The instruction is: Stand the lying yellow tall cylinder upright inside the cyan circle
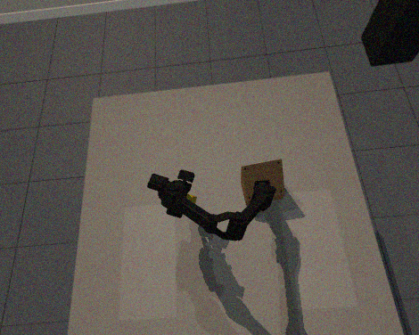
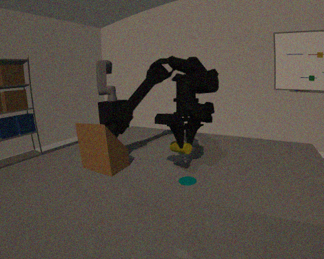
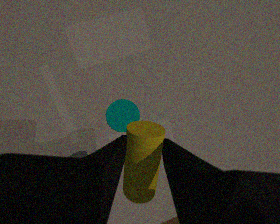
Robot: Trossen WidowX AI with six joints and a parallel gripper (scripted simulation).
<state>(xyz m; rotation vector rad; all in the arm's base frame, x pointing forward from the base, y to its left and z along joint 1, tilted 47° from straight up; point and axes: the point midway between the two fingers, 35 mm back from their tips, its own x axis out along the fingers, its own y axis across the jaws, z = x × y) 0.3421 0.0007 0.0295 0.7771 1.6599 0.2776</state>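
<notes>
The yellow tall cylinder (image 1: 192, 199) (image 2: 181, 149) (image 3: 145, 155) is held between the fingertips, lying nearly level with its long axis sideways, raised above the table. My gripper (image 2: 185, 146) (image 3: 144, 141) points down and is shut on it. The cyan circle (image 2: 187, 180) (image 3: 122, 115) lies flat on the table; in the exterior view it is nearer the camera than the held cylinder, and in the wrist view just beyond the cylinder's far end, to the left. In the top view the arm hides the circle and most of the cylinder.
An orange-brown wedge-shaped block (image 1: 263, 173) (image 2: 94, 149) stands on the table (image 1: 218, 120) (image 2: 251, 193) beside the arm's base. The arm's shadows fall across the table. Shelves (image 2: 10, 86) and a whiteboard (image 2: 300, 69) are in the background.
</notes>
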